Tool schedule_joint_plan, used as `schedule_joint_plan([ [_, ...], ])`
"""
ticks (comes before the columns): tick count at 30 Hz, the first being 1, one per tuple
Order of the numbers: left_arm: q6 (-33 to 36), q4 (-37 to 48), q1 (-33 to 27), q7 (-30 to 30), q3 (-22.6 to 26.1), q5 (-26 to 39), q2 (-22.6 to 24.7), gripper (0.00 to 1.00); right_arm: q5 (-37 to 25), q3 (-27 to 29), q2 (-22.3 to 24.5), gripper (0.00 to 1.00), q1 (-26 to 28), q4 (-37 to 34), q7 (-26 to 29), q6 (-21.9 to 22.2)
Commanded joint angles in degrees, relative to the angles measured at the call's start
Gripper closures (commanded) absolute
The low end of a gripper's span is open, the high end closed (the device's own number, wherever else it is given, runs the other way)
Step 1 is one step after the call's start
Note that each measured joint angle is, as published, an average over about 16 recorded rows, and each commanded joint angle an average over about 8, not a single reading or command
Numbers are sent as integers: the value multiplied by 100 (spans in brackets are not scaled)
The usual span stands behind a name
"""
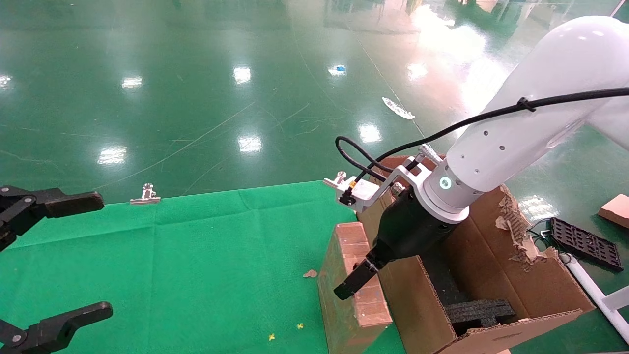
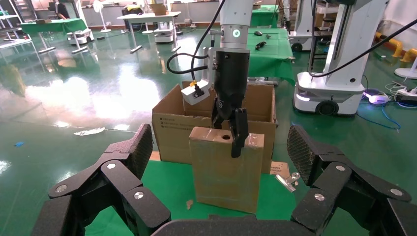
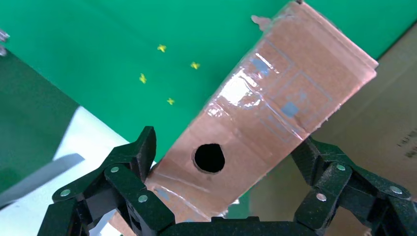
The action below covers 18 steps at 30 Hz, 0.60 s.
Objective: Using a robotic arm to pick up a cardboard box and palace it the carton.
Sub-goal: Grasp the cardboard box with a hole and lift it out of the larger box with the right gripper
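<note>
1. the left gripper (image 1: 49,255) hangs idle at 9 o'clock over the green cloth (image 1: 186,265), its jaws apart and empty.
2. the cardboard box (image 1: 351,285) stands upright at the cloth's edge, just short of the carton (image 1: 496,275) at 3 o'clock.
3. the right gripper (image 3: 223,184) straddles the box's holed top, jaws wide open; best to squeeze squarely below the hole before lifting straight up.
</note>
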Motion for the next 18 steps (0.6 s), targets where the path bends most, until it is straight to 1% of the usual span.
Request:
schedule_joint_plan([
  [1, 0, 0, 0, 0, 1, 0, 0, 53, -94, -34, -28, 100, 28, 79, 61, -10],
  [3, 0, 0, 0, 1, 1, -1, 0, 74, -136, -58, -25, 100, 32, 147, 111, -23],
  [4, -1, 0, 0, 1, 1, -1, -1, 82, -152, -70, -20, 100, 29, 176, 132, -28],
  [5, -1, 0, 0, 1, 2, -1, -1, 88, -166, -80, -15, 100, 25, 202, 149, -31],
  [7, -1, 0, 0, 1, 2, -1, -1, 96, -185, -98, 1, 100, 12, 244, 178, -34],
  [11, -1, 0, -1, 1, 3, -2, -1, 99, -208, -125, 32, 100, -15, 296, 211, -37],
  [18, -2, 0, -1, 2, 5, -3, -2, 100, -234, -141, 71, 100, -24, 332, 219, -35],
])
